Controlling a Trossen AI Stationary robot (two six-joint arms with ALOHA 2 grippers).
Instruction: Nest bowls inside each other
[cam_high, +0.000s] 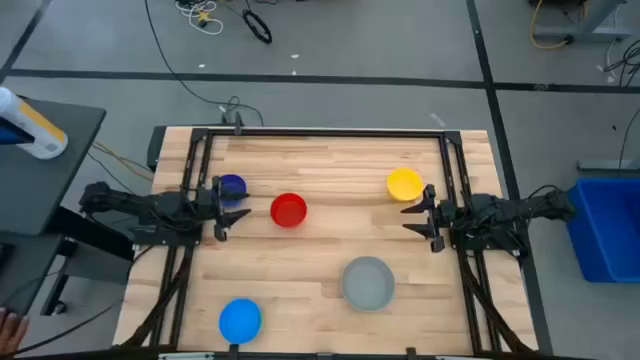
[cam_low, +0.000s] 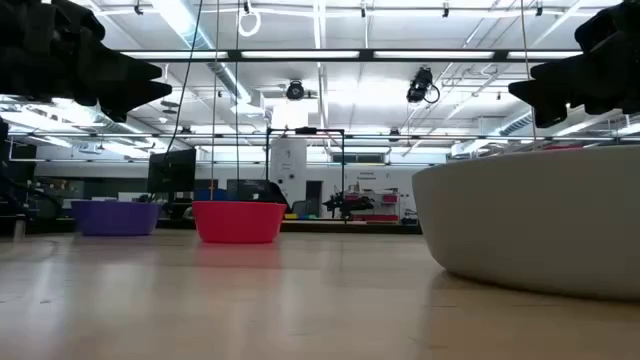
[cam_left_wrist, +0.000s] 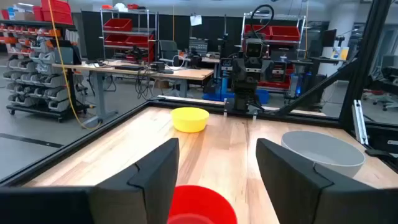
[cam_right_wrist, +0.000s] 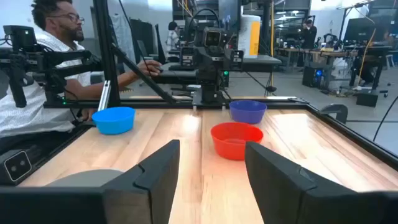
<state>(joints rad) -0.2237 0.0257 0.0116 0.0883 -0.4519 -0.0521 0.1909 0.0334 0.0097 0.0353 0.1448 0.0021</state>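
Red bowl (cam_left_wrist: 200, 204) sits just ahead of your left jaws (cam_high: 222, 208), spread and empty, with your right jaws (cam_high: 424, 212), also released, well apart from it.

From where I stand, no writing, label, brand, number or sign can be read anywhere in these views. The paper sheets and bins in the room behind the table are too far off and too blurred to make out any lettering.
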